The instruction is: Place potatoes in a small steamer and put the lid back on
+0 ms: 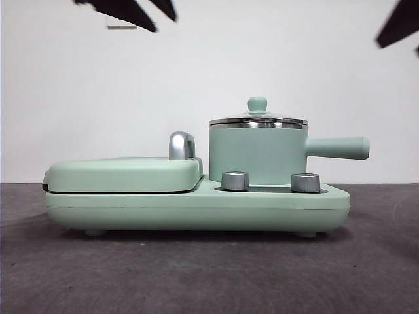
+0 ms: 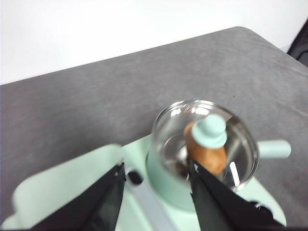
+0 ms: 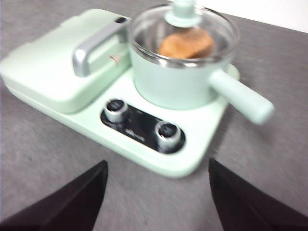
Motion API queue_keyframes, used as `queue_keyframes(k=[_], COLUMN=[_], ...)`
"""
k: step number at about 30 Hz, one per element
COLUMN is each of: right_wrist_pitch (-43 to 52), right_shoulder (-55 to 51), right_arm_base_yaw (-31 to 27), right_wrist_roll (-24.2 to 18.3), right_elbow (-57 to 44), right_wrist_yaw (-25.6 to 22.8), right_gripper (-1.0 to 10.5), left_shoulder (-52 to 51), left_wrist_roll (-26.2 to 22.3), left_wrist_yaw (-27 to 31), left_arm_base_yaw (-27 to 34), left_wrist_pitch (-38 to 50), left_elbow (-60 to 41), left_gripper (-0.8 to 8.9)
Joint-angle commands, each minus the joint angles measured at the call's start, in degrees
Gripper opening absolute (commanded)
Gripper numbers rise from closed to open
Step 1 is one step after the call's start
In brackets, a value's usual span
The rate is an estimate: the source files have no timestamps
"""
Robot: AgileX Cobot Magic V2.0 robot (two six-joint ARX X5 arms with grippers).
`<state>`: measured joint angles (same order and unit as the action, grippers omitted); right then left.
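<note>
The mint-green steamer pot stands on the right half of the green cooker base, its handle pointing right. The glass lid with its green knob sits on the pot. Through the glass the orange-brown potato lies inside the pot; it also shows in the left wrist view. My left gripper is open and empty, above and back from the pot. My right gripper is open and empty, above the table in front of the cooker. Both show only as black tips in the front view, the left one at the top edge left of centre, the right one at the top right corner.
The flat green griddle cover with its chrome handle fills the cooker's left half. Two steel knobs stand on the base in front of the pot. The cooker sits on a grey table before a white wall.
</note>
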<state>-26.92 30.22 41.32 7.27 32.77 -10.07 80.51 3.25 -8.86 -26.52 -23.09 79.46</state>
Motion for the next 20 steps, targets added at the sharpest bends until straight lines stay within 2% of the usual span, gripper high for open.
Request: queue_keyframes(k=[1,13,20], right_wrist_pitch=[4.79,18.84,19.71], right_shoulder=[4.39,18.23,21.49], right_arm_base_yaw=[0.55,0.55,0.55], right_wrist_roll=[-0.68,-1.79,-1.77], right_elbow=[0.44,1.38,3.78], right_wrist_yaw=[1.75,6.19,6.71], right_gripper=[3.3,3.3,3.3], left_shoulder=[-4.57,-30.45,-38.07], left_wrist_roll=[0.55,6.01,7.89], left_wrist_yaw=[-0.09,-0.07,-0.09], left_arm_base_yaw=[0.35,0.59,0.59], left_wrist_pitch=[0.7,2.8,-3.26], left_elbow=[-5.09,-31.39,-36.68], left_gripper=[2.18,2.18,2.17])
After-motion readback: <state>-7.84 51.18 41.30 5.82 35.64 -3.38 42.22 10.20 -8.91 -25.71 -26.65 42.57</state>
